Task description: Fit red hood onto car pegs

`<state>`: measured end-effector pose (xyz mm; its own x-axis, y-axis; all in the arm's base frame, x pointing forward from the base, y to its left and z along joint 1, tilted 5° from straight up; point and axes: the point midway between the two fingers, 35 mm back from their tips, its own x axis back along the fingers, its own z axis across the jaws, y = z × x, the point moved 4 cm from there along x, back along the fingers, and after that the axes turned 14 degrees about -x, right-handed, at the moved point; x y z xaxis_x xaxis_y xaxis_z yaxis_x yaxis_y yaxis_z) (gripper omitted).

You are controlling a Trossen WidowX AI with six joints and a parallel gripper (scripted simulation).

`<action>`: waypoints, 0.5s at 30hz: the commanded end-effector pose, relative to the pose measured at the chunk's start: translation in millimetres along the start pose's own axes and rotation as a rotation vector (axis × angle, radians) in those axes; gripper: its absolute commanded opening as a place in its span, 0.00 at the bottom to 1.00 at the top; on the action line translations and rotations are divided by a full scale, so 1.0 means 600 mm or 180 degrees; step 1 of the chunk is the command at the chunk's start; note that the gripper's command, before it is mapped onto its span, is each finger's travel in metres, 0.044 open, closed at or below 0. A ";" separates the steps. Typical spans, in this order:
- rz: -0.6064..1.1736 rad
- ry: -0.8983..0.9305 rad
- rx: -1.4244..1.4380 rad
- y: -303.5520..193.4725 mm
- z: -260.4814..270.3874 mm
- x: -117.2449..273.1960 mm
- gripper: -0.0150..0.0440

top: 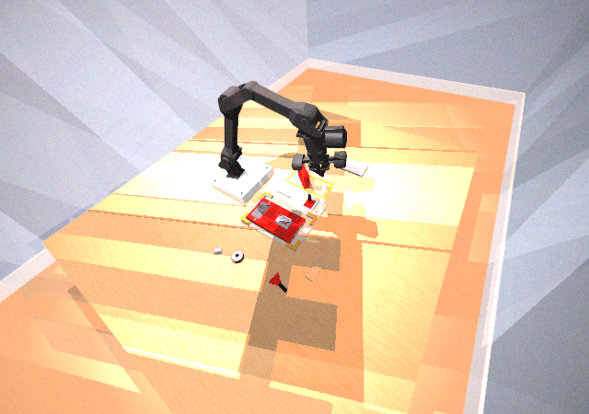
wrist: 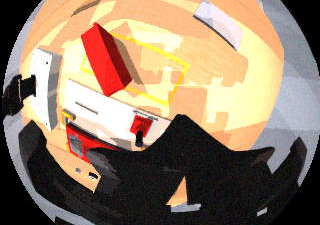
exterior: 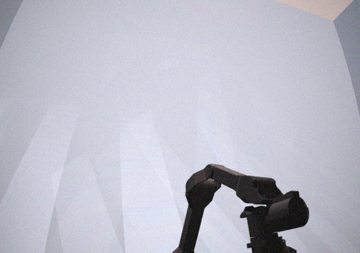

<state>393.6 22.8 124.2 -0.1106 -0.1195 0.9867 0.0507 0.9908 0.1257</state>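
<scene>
The red hood (top: 304, 178) (wrist: 106, 60) sits behind the jig, partly over a yellow outline (top: 324, 180) (wrist: 152, 50). It looks like a narrow block standing on one side; its holes do not show. The red chassis (top: 271, 224) (wrist: 89, 147) lies in the jig with orange corner brackets (top: 293, 245); grey blocks show on its deck, and the pegs are too small to make out. My gripper (top: 319, 173) (wrist: 180, 119) is shut and empty, pointing down above the table, just right of the hood in the top view. In the exterior view its fingers are out of frame.
A red piece with a black peg (top: 309, 203) (wrist: 140, 128) stands beside the chassis. A grey-white plate (top: 356, 167) (wrist: 220, 26) lies beyond the hood. A red-and-black piece (top: 275, 280), a white ring (top: 236, 256), a small cube (top: 217, 250) and a pale block (top: 313, 273) lie in front.
</scene>
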 end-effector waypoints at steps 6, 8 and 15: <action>0.0215 0.0569 0.1479 0.120 0.073 -0.005 0.25; 0.0215 0.0569 0.1479 0.120 0.073 -0.005 0.25; 0.0215 0.0569 0.1479 0.119 0.075 -0.018 0.25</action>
<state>355.1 96.6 124.0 0.0482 -0.0301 0.9984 -0.3881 0.9205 0.0464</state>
